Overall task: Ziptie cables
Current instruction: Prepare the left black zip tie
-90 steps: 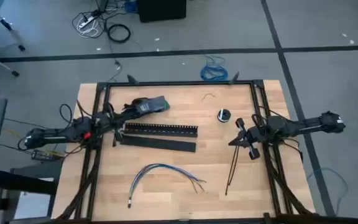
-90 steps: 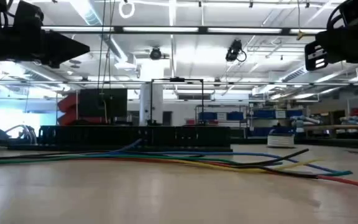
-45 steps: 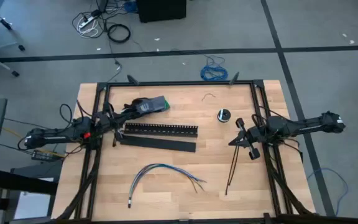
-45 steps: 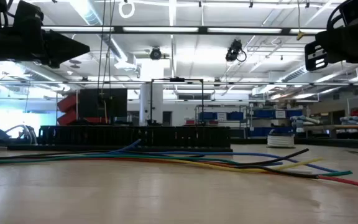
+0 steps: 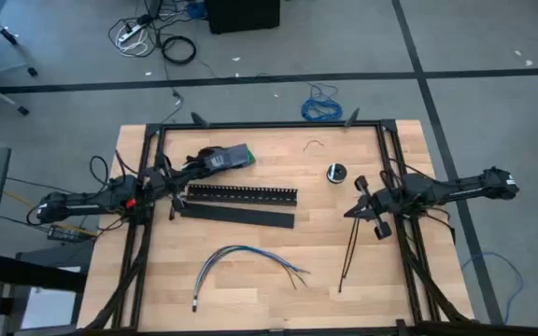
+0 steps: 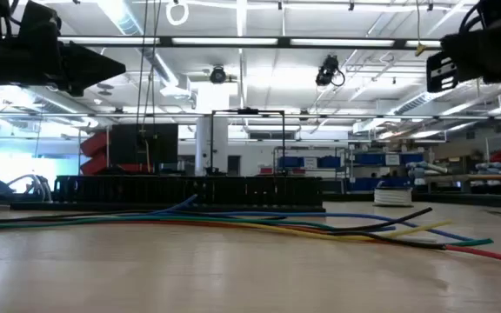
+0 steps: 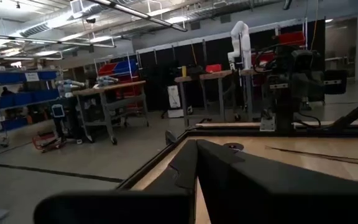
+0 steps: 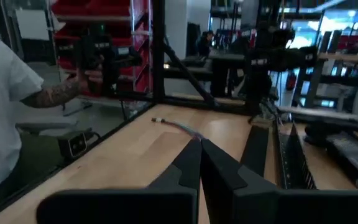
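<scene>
The desk (image 5: 157, 280) carries the cables (image 5: 246, 261) near its front edge, fanned crosswise, well apart from both arms. The zipties (image 5: 348, 254) lie lengthwise, front to back, just in front of the right gripper (image 5: 355, 211), which is nearer them (its jaws are closed, empty). The left gripper (image 5: 171, 194) waits over the black channel (image 5: 241, 194), jaws likewise closed on nothing.
</scene>
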Tool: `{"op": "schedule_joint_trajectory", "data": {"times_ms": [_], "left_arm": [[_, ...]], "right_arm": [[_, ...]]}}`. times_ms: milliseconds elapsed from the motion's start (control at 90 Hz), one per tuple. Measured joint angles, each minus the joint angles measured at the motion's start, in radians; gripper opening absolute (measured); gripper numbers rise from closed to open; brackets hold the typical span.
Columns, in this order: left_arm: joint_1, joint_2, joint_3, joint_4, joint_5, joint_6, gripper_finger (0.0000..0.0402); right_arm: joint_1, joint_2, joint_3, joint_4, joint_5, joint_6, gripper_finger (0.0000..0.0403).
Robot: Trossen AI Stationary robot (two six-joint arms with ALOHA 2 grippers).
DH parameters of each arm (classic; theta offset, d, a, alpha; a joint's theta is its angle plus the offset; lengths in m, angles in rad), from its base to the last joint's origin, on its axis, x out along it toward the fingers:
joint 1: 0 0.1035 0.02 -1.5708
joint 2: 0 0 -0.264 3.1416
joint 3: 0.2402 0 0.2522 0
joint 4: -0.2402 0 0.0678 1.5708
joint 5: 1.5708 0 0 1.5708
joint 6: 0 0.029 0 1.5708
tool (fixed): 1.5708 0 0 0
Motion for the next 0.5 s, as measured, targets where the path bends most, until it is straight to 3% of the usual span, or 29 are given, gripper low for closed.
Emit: {"op": "schedule_joint_trajectory", "data": {"times_ms": [156, 378, 500], "left_arm": [[0.000, 0.000, 0.000, 0.014, 0.000, 0.001, 0.0000], [0.000, 0.000, 0.000, 0.160, 0.000, 0.004, 0.0000], [0.000, 0.003, 0.023, 0.167, 0.000, 0.005, 0.0000]], "right_arm": [[0.000, 0.000, 0.000, 0.073, 0.018, 0.000, 0.0007], [-0.001, 0.000, 0.000, 0.099, 0.223, 0.029, 0.0007], [-0.005, 0.000, 0.000, 0.112, 0.276, 0.063, 0.0007]]}}
